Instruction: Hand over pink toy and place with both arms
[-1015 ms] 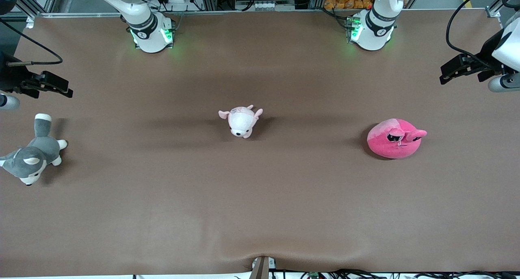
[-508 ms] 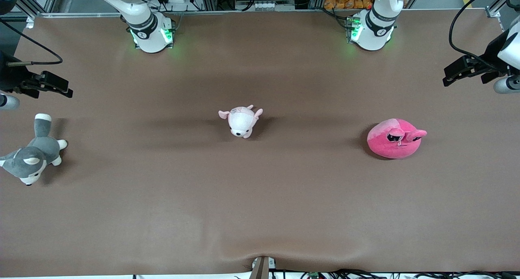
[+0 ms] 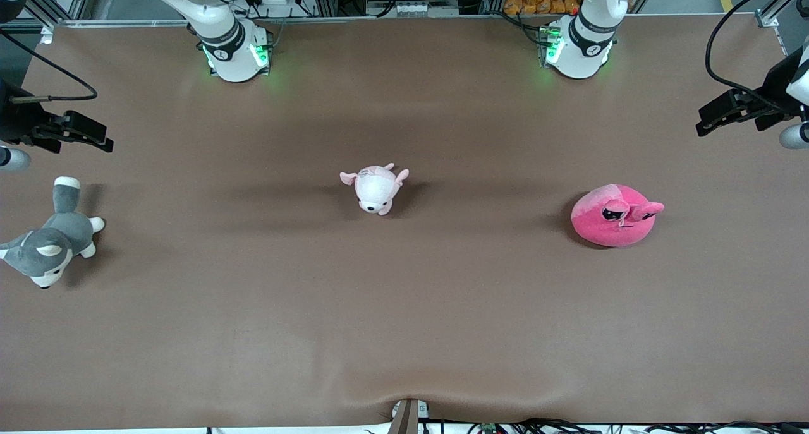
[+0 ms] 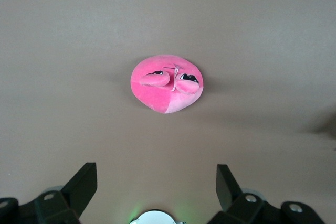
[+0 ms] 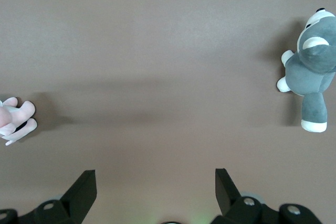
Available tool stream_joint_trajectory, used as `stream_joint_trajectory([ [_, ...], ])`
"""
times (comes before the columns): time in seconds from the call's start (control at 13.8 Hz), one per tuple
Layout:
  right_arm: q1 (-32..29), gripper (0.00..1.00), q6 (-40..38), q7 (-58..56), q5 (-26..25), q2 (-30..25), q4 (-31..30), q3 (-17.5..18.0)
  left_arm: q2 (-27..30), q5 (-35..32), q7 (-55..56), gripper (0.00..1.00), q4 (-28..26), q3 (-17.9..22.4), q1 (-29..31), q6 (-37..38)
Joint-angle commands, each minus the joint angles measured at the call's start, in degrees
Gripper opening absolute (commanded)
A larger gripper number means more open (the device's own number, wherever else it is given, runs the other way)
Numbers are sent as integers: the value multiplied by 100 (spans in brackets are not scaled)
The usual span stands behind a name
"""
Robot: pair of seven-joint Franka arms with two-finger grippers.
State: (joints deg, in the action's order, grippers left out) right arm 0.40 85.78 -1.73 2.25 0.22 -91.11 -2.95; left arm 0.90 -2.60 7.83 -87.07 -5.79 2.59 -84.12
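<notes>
Three soft toys lie on the brown bench (image 3: 404,333). The pink toy (image 3: 614,216) sits toward the left arm's end, untouched; the husky (image 3: 49,247) lies at the right arm's end edge; the small pale pink animal (image 3: 375,189) rests mid-bench. The left gripper (image 3: 727,112) hangs over its end edge, fingers (image 4: 84,184) spread wide, holding nothing. The right gripper (image 3: 79,132) waits over its own end, fingers (image 5: 83,187) likewise apart and empty. A good pickup would centre over the round body and pinch deep into the plush.
</notes>
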Motion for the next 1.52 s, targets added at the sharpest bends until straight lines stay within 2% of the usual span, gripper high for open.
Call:
stream_joint_trajectory([
  [0.0, -31, 100, -17, 67, 56, 13, 32, -39, -72, 93, -10, 100, 129, -36, 66, 27],
  [0.73, -14, 100, -8, 67, 56, 22, 23, -39, -134, 146, 34, 100, 146, -36, 215, 9],
  [1.09, -40, 100, 0, 67, 56, 31, 32, -39, -213, 155, 605, 100, 164, -36, 224, -96],
  [1.45, -40, 100, 18, 67, 56, 39, 32, -39, -388, 155, 720, 100, 173, -28, 365, -342],
])
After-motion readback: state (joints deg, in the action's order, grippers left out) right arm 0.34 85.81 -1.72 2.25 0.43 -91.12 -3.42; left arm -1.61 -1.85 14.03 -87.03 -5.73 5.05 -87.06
